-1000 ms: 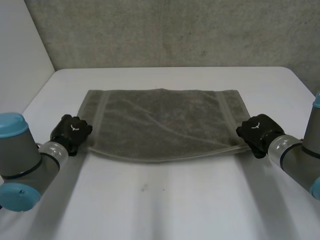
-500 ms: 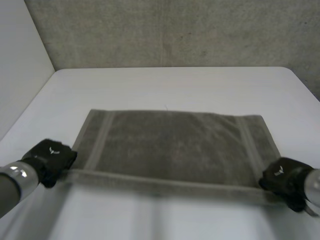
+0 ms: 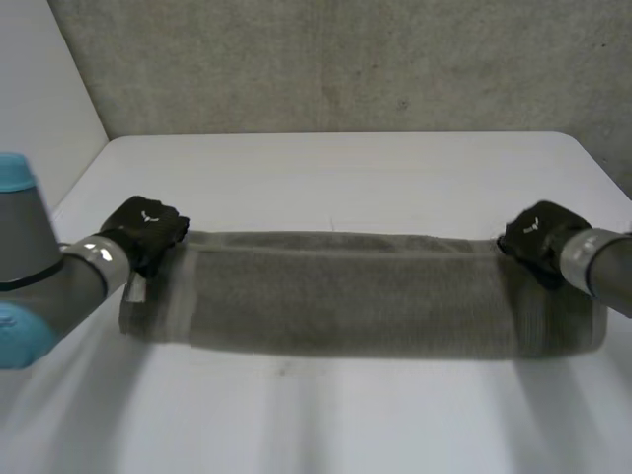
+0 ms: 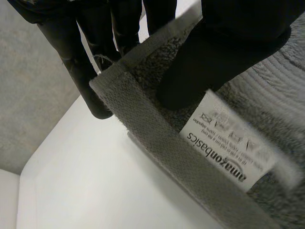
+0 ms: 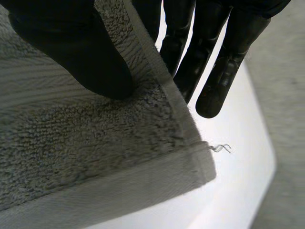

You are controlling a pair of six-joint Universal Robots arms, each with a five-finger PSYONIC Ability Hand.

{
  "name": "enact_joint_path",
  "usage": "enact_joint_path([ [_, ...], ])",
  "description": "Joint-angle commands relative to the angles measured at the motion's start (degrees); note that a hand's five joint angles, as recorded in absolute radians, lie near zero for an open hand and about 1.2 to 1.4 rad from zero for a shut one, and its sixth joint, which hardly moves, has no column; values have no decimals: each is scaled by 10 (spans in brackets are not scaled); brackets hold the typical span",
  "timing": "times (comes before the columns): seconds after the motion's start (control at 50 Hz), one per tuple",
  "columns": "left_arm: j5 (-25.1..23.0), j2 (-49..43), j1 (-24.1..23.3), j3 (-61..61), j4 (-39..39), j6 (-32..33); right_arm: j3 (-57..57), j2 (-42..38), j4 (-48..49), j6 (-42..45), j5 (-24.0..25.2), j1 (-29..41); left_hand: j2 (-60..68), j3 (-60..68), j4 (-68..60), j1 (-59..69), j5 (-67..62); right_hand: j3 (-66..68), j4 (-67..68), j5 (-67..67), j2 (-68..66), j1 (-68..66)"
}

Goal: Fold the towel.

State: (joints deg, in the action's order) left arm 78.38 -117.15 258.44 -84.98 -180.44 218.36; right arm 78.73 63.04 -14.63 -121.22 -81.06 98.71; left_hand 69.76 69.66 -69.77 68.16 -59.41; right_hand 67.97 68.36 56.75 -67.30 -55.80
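Towel (image 3: pixel 355 306): grey terry, stretched as a long low band across the middle of the table, its length running from one hand to the other; it appears doubled over along its length, though the head view does not separate the layers.
Table (image 3: pixel 346 178): white, bare around the towel, set against a grey wall (image 3: pixel 346 59).
Left hand (image 3: pixel 146 230): at the far left corner of the band, closed on the cloth. In the left wrist view the thumb (image 4: pixel 214 62) presses on the pile and the fingers (image 4: pixel 81 71) lie against the other face of the hem, so the corner is pinched between them.
Label (image 4: pixel 228 143): white care tag printed "amazonbasics", sewn at the hem just beside the left thumb.
Right hand (image 3: pixel 538 237): at the far right corner of the band, likewise clamped on the cloth. In the right wrist view its thumb sits on the upper face and its fingers reach past the edge behind it.
Loose thread (image 5: pixel 219 148): curls from the towel's corner below the right fingertips.
Left arm (image 3: pixel 39 286), right arm (image 3: pixel 602 272): each enters from its own side, near the towel's ends.
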Motion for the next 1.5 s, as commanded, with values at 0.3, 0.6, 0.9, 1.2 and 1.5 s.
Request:
enact_joint_path([
  [0.3, 59, -186, -38, 163, -140, 0, -131, -204, 226, -14, -21, 35, 102, 103, -102, 118, -106, -328, -332, -316, 321, 206],
  [0.6, 102, -122, -67, 102, -135, 5, -102, -129, 239, -69, -88, 36, -598, -597, 598, -582, 594, -580, -584, -568, 573, 458],
  [0.9, 111, 18, -70, -80, -139, -32, 105, 29, 97, -248, 43, -39, -598, -597, 598, -582, 594, -517, -521, -505, 510, 395],
  [1.2, 109, 69, -70, -148, -143, -168, 247, 59, 187, -242, 158, -130, -598, -597, 598, -582, 594, -322, -326, -309, 315, 200],
  [1.5, 110, 78, -68, -160, -151, -168, 246, 30, 245, -237, 151, -143, -598, -597, 598, -582, 594, -56, -60, -44, 49, -66],
])
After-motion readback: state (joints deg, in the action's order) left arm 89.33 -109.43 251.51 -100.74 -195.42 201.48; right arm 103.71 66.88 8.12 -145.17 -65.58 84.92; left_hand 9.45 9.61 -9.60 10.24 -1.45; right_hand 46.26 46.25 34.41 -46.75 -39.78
